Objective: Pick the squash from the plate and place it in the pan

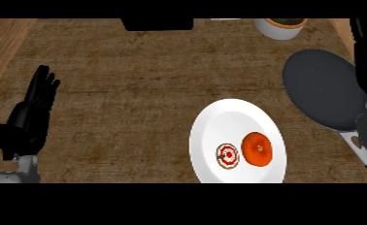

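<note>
We have not begun the real work: the squash [257,149] sits on the white plate [215,127] at the lower centre-right of the frame, just beside a small round red-and-white item [227,156]. Nothing holds it. Our left hand [30,117] rests at the left edge, fingers straight and up, empty. Our right hand [360,134] shows only as a dark sliver at the right edge, so we cannot tell its state. Farther up on the right lies the dark pan [323,88], bare inside, close to the plate. Beyond, a white pot [279,29] and a black block [158,24] stand at the top, out of the path.
</note>
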{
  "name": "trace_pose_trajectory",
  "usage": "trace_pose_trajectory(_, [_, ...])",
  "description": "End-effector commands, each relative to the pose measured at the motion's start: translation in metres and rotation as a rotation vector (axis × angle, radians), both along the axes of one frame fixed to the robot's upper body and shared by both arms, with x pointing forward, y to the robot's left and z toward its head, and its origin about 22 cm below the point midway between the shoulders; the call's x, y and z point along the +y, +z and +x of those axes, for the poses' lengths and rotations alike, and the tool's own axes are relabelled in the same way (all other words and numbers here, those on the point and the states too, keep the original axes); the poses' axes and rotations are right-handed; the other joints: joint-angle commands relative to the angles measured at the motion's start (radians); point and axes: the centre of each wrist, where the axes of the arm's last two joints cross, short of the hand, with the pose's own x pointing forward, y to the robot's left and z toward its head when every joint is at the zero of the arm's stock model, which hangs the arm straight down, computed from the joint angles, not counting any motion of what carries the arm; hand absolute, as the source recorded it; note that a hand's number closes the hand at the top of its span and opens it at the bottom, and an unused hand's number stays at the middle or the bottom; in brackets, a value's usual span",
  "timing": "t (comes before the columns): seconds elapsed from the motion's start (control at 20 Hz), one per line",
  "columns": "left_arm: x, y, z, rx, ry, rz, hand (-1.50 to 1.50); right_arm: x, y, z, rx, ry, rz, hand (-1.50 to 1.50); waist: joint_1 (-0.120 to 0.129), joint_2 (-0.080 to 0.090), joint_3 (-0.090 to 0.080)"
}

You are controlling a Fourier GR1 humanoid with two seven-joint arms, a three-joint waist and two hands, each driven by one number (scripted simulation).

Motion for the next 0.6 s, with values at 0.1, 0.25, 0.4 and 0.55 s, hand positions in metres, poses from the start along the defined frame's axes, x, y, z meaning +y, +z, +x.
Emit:
trace_pose_trajectory(0.1, [-0.038,-0.002,0.006,-0.062,-0.152,-0.018,0.0,0.043,-0.017,-0.002,0.024,0.546,0.041,1.5,0.027,0.017,-0.019])
trace_pose_trajectory(0.25, [-0.066,0.004,0.007,-0.12,-0.287,-0.045,0.0,0.084,-0.03,-0.012,0.063,0.952,0.044,1.5,0.065,0.029,-0.015])
trace_pose_trajectory(0.4, [-0.076,-0.015,0.0,-0.068,-0.316,-0.092,0.0,-0.021,-0.081,-0.012,0.217,0.779,-0.095,-1.5,0.007,0.023,-0.019])
trace_pose_trajectory(0.55, [-0.095,-0.02,0.006,-0.079,-0.337,-0.097,0.0,-0.057,-0.09,-0.013,0.203,0.914,-0.11,-1.5,0.007,0.024,-0.018])
